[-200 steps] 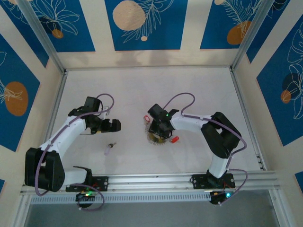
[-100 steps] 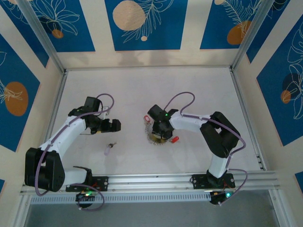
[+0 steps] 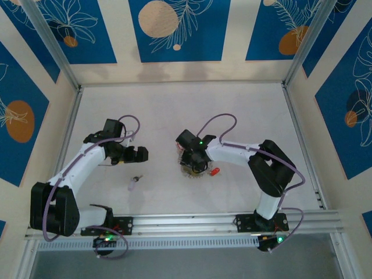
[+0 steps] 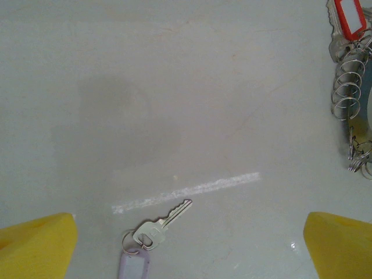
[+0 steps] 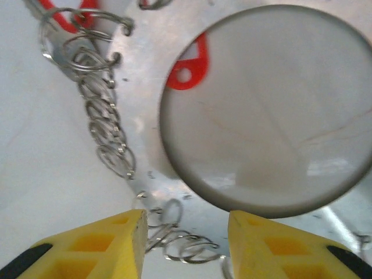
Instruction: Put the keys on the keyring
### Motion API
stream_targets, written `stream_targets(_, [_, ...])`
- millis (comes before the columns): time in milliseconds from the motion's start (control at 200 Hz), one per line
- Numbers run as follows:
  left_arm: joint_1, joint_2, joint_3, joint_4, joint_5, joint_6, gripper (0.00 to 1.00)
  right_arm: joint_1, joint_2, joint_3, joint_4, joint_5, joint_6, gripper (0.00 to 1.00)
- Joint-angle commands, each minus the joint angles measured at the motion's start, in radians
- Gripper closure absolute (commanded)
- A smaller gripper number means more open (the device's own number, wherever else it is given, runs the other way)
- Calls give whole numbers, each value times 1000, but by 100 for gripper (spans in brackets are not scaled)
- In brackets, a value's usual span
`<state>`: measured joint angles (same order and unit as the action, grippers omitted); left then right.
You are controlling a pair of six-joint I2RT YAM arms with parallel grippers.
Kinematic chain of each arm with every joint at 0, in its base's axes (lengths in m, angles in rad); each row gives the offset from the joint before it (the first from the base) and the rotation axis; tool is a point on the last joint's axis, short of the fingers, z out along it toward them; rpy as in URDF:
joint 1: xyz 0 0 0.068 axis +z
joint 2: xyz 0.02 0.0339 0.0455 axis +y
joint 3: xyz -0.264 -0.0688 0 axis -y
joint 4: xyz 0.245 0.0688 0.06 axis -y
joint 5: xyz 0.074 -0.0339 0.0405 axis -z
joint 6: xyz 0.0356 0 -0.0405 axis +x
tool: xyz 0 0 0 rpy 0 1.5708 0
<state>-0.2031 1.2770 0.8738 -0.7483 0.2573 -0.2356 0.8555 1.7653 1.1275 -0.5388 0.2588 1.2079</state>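
1 key [image 4: 158, 225] with a whitish-pink tag [image 4: 135, 264] lies flat on the table [image 4: 174, 87] beneath the left gripper [image 4: 187, 244], whose jaws are spread wide and empty. Its long axis runs diagonally, blade tip pointing up-right in the left wrist view. The right gripper [image 5: 186, 244] straddles the keyring [image 5: 145, 75] rim with jaws part-spread; whether it grips cannot be told.

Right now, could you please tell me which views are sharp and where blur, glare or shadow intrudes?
Left wrist: sharp, the key crisp, a soft shadow on the table. Right wrist: soft focus, the keyring smeared with glare. Top external: evenly lit, detail too small.
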Motion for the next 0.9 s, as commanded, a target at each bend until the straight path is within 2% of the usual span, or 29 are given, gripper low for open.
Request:
stream_targets(0, [11,-16,-10,-16,-3,7,0,19,33,42,-16,0,52,56])
stream_targets(235, [12,-17,-11,-16,-1,7,0,42,60,33,-23,0,65,58])
stream_targets(440, [12,-14,-11,-15,3,7,0,66,35,16,-52,43,70,68])
stream_targets(510, [12,-13,-10,-15,3,6,0,66,27,6,-50,49,69,80])
stream_targets(665, [12,-13,-11,-16,3,4,0,67,22,-2,-53,63,68,85])
stream_targets(710, [12,-12,-12,-16,3,5,0,66,20,-2,-52,63,70,89])
stream_targets(895, [11,-10,-12,-14,5,4,0,67,20,2,-46,74,62,92])
